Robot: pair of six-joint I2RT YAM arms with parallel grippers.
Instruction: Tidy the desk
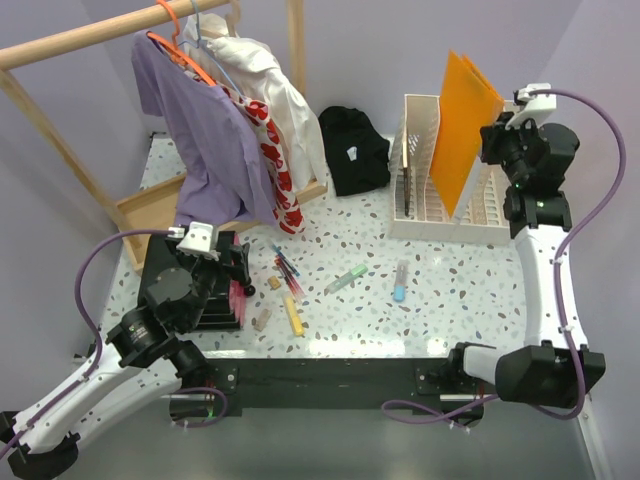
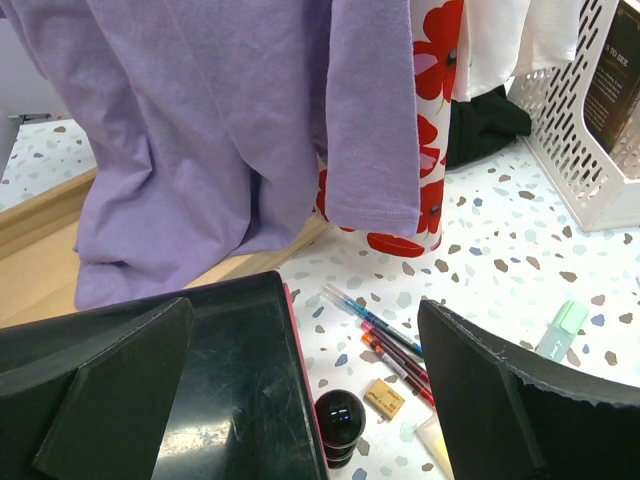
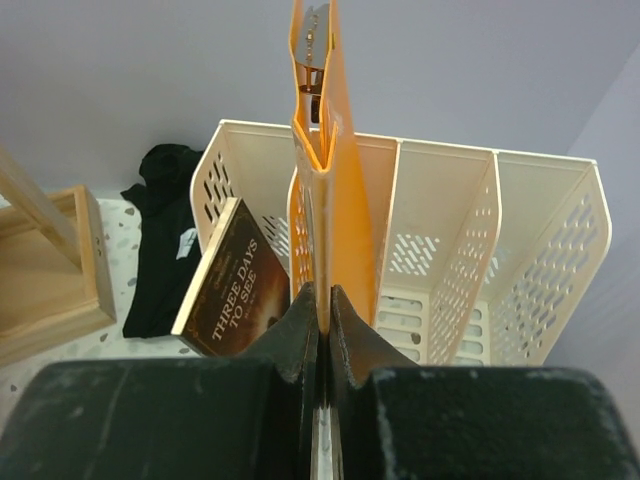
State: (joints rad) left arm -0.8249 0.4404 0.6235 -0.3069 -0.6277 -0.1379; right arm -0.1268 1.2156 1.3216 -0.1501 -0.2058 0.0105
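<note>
**Q:** What is shown, and what could go wrong?

**A:** A white speckled desk [image 1: 450, 300] is seen from above, filling the middle of the view, with both arms bolted at its near edge. At its back right a cream file organizer [image 1: 418, 140] is stood. An orange folder [image 1: 465, 120] is held upright partly inside it, pinched by its edge in the closed right gripper [image 3: 323, 300]. If the thin folder is lowered out of line with its slot, it could be caught on a divider and buckled. The light organizer could also be shoved or tipped. The folder's lower edge is already inside a slot.

**Q:** And the left side?

**A:** The left gripper [image 1: 230, 265] is held with its fingers spread wide, gripping nothing, over a black flat case [image 2: 230, 380]. A purple shirt [image 1: 205, 130] is hung close behind, and it could be snagged if that arm is raised carelessly.

**Q:** What is held in the containers?

**A:** Four compartments are counted in the organizer. A book [image 3: 232, 285] titled "Three Days to See" is leant in the leftmost, as seen from the wrist. The two on the right appear empty. A wooden tray [image 1: 150, 212] at the back left is partly covered by the hanging clothes. Pens [image 1: 287, 268], a green highlighter [image 1: 346, 278] and a small blue tube [image 1: 400, 282] are scattered loose on the desk, in no container.
</note>
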